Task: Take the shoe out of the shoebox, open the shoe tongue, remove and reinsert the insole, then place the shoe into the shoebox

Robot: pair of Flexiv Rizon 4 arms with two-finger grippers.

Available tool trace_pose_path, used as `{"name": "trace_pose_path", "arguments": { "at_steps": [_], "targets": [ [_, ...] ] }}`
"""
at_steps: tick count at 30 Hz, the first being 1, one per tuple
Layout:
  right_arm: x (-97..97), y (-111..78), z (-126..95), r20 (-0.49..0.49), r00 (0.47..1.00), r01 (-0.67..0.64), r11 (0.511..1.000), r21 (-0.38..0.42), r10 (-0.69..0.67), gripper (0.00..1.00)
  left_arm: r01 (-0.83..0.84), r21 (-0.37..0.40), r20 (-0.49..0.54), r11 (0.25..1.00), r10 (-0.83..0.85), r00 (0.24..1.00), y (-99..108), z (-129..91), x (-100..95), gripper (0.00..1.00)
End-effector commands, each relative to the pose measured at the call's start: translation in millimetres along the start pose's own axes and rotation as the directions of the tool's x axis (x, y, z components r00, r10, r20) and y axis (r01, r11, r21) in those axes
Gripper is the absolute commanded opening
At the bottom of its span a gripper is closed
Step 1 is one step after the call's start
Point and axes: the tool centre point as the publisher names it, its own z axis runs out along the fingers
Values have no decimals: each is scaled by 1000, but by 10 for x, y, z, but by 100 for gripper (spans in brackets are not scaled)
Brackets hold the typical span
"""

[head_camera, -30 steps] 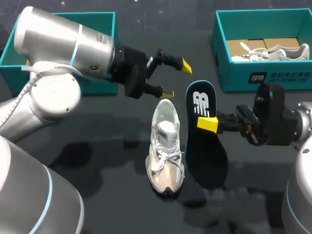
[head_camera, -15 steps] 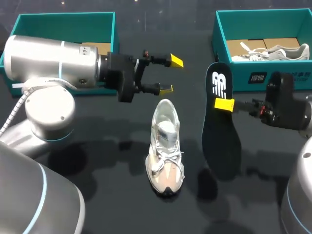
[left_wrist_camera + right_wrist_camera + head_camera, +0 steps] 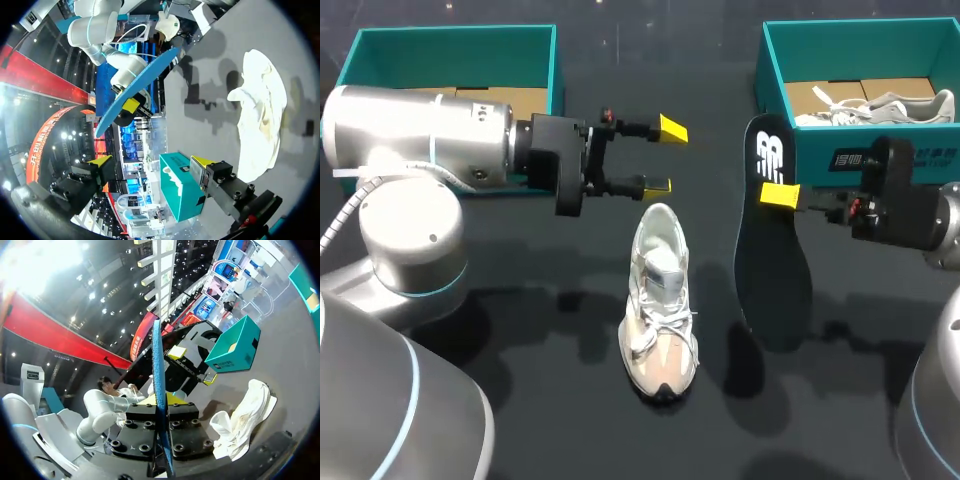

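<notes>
A white and beige sneaker (image 3: 660,300) lies on the black table, its toe toward the near edge; it also shows as the sneaker (image 3: 260,125) and the sneaker (image 3: 245,420). My right gripper (image 3: 778,195) is shut on a dark insole (image 3: 770,255) with a white logo, held above the table to the right of the sneaker. In the right wrist view the insole (image 3: 159,390) stands edge-on between the fingers of the right gripper (image 3: 164,401). My left gripper (image 3: 665,157) hangs open and empty just behind the sneaker's heel; its own view shows the left gripper (image 3: 150,165) the same.
A teal shoebox (image 3: 775,110) at the back right holds a second white shoe (image 3: 880,108). Another teal box (image 3: 450,40) with cardboard inside stands at the back left, behind my left arm.
My right gripper has carried the insole to the right and farther back, away from the sneaker. My left gripper has drawn back a little to the left. The sneaker has not moved.
</notes>
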Motion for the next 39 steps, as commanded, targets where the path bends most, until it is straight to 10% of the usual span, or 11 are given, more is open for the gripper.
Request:
{"name": "trace_pose_path", "arguments": {
  "at_steps": [1,16,26,39],
  "targets": [
    [-336,321,97,-26,990,-136,990,20,137,0,20,5,12,1000,-20,1000,-34,43,-22,100],
    [-441,416,68,22,988,-155,988,6,155,0,72,65,47,995,-75,996,-42,72,-76,100],
    [-1019,917,450,80,924,-372,927,-39,374,0,117,77,32,990,-120,992,-88,311,-66,100],
    [-1034,915,478,87,911,-402,915,-37,403,0,116,66,31,991,-118,993,-83,355,-58,100]
  ]
}}
